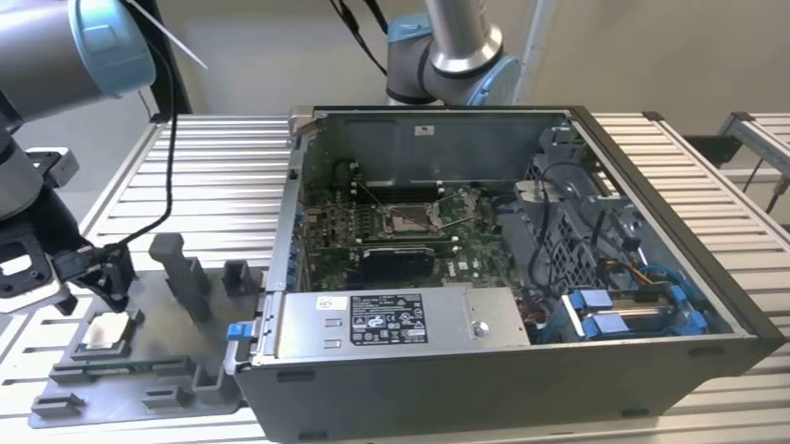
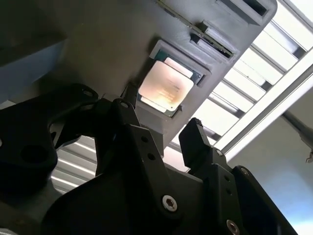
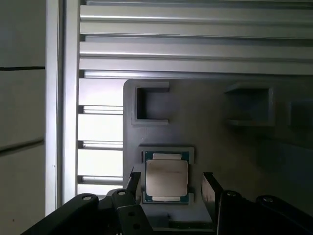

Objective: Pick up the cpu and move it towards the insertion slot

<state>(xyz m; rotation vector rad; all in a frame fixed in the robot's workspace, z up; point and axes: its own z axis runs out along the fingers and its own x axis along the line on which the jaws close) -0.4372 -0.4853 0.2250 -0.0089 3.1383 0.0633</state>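
cpu (image 3: 166, 178) flat, face up, between spread fingers (image 3: 211, 190)

I'm working in what looks like a robotics lab or assembly test cell: the bench (image 1: 222, 166) is ribbed aluminium profile, and a grey-and-blue industrial robot arm (image 1: 50, 55) reaches over it. On it sit an opened desktop computer case (image 1: 494, 379) with its green motherboard (image 1: 408, 236) bare and a grey plastic fixture tray (image 1: 173, 370), against plain pale walls (image 1: 642, 55).

A pale wall (image 1: 247, 55) stands behind the ribbed aluminium table (image 1: 222, 185).
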